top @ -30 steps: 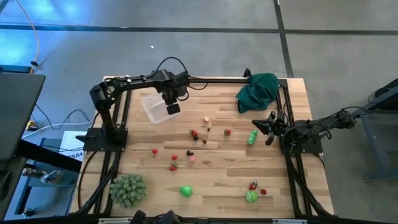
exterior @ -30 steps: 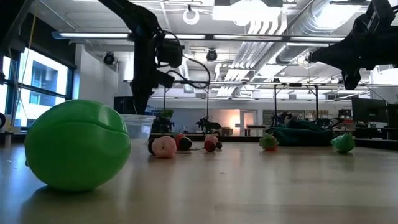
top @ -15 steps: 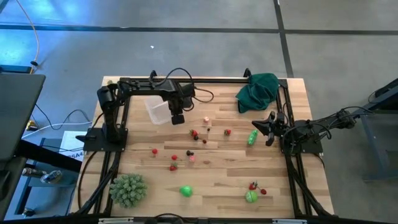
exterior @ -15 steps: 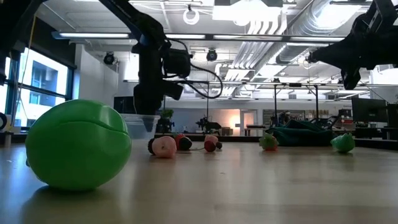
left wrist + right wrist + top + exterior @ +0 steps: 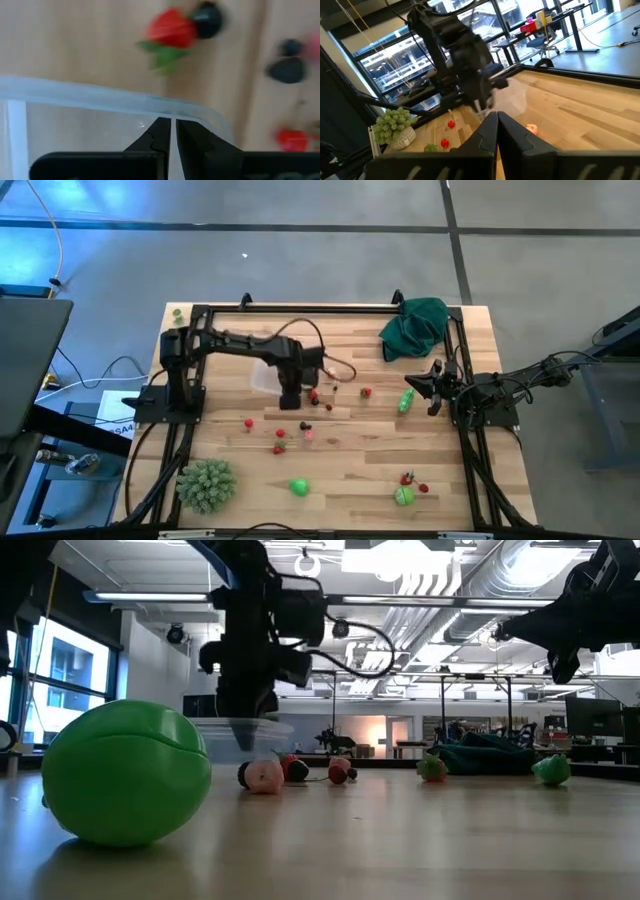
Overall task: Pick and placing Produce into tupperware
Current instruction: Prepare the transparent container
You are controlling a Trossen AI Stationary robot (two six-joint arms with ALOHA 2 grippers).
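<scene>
Clamped on the wall of the tupperware [image 5: 267, 373], the left gripper [image 5: 172, 131] carries it low over the table [image 5: 350, 475] beside the scattered produce [image 5: 312, 395], likely shortening later placements, while the right gripper [image 5: 436, 386] waits shut at its edge.

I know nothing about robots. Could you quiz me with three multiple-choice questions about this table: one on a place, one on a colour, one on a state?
1. Where is the dark green cloth?
A. beside the spiky ball
B. at a right-side table corner
C. inside the tupperware

2. What colour is the spiky ball?
A. red
B. pale green
C. blue

3. What is the left tool doing?
A. shut on the tupperware's wall
B. open above the cloth
C. holding the ball

Answers:
1. B: the dark green cloth lies there.
2. B: the spiky ball is pale green.
3. A: the left tool pinches the tupperware.

The right tool waits at the right edge.
</scene>
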